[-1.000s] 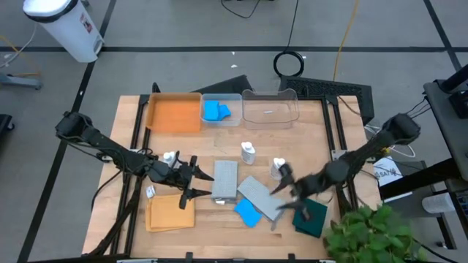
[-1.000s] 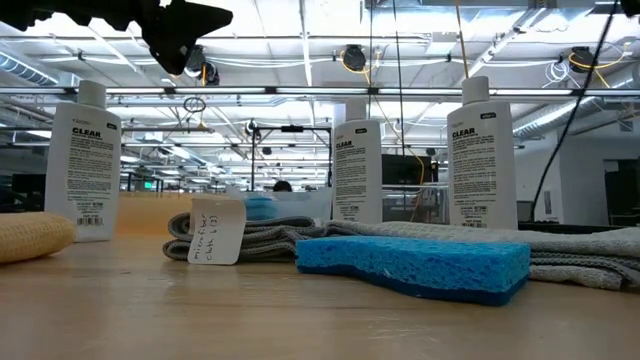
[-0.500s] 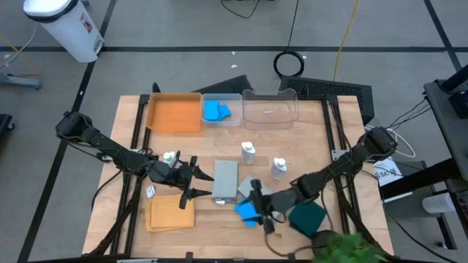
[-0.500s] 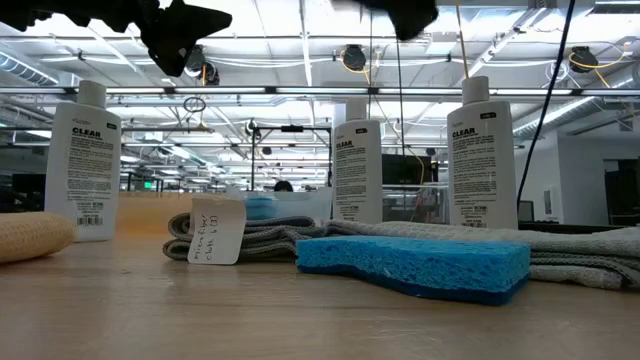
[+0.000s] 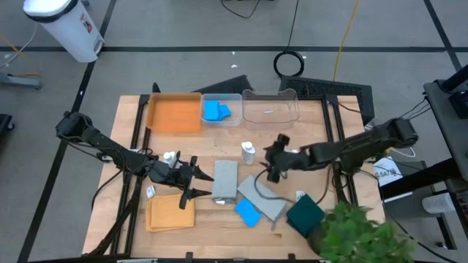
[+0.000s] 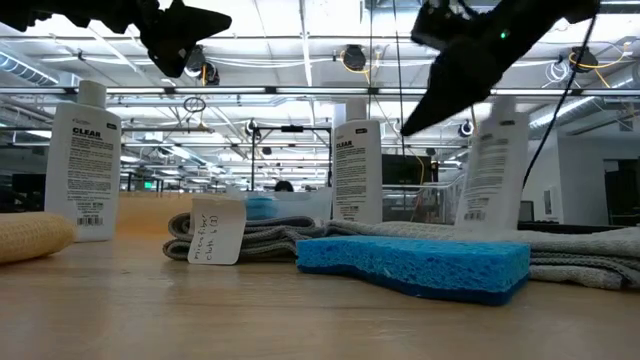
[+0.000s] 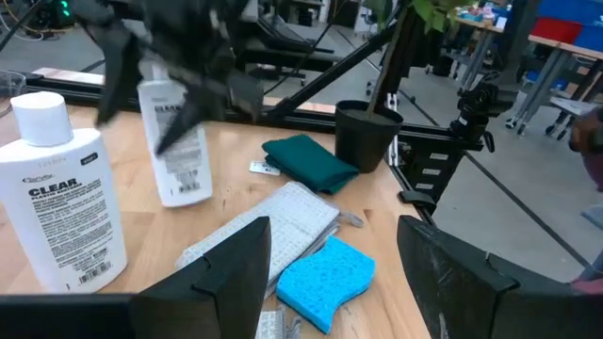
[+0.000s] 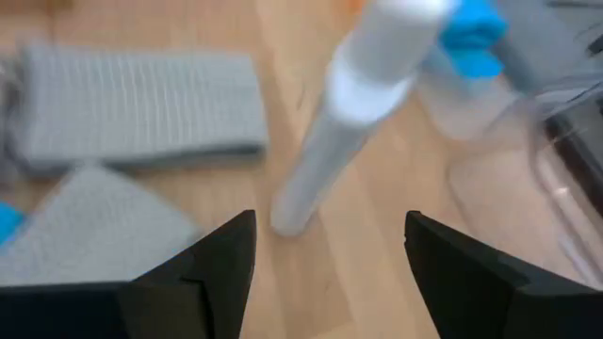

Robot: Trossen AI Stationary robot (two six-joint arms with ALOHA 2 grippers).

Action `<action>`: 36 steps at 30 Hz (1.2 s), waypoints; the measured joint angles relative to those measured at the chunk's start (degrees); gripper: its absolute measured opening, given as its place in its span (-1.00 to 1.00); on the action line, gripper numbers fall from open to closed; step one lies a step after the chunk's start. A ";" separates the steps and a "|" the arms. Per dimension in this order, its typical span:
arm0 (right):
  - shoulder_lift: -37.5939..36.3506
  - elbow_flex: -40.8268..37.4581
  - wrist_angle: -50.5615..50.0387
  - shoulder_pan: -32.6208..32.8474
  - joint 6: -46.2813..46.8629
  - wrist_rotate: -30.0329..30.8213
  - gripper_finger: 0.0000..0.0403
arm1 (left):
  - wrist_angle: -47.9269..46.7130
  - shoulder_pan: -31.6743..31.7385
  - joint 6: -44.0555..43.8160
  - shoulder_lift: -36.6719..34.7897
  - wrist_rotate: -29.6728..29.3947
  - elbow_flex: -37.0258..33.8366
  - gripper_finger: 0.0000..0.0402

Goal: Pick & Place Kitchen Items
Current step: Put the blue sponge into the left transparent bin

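Observation:
Three white capped bottles stand on the table: one by my left gripper (image 5: 170,157), one in the middle (image 5: 248,152), and a third (image 6: 488,170) tilted, its top leaning toward the table's right. My right gripper (image 5: 272,162) is open toward the middle bottle, which shows between its fingers. My left gripper (image 5: 201,183) hovers open beside a folded grey cloth (image 5: 225,180). A blue sponge (image 5: 248,212) lies next to a second grey cloth (image 5: 262,196). The orange cloth (image 5: 170,212) and the green cloth (image 5: 306,214) lie flat near the front edge. My right gripper reaches past the tilted bottle's upper part (image 7: 179,104) slanting down from the table's right, its open fingers beyond the bottle. The bottle stands on the edge of its base (image 8: 283,221). The gripper covers the cap, so I cannot tell whether it touches.
At the far edge stand an orange tray (image 5: 174,113), a clear bin (image 5: 232,98) with a blue sponge (image 5: 216,111) in it, and another clear bin (image 5: 270,107). A potted plant (image 5: 351,234) overhangs the near right corner.
My right gripper has swung from above the green cloth toward the table's left over the blue sponge, then toward the far edge past the third bottle, tipping from pointing down to nearer level. That bottle stood upright before and now leans toward the table's right.

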 joint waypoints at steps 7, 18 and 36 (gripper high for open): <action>-6.04 -7.33 14.36 -1.23 -4.00 -10.31 0.18 | 0.44 0.07 0.09 0.00 -0.11 0.00 0.18; 0.61 -10.98 25.85 5.07 -4.54 -16.49 0.22 | 0.39 0.11 0.00 0.00 -0.13 0.00 0.18; 26.70 -1.08 35.29 10.63 -6.18 -25.62 0.23 | 0.38 0.11 0.11 0.00 -0.16 0.00 0.18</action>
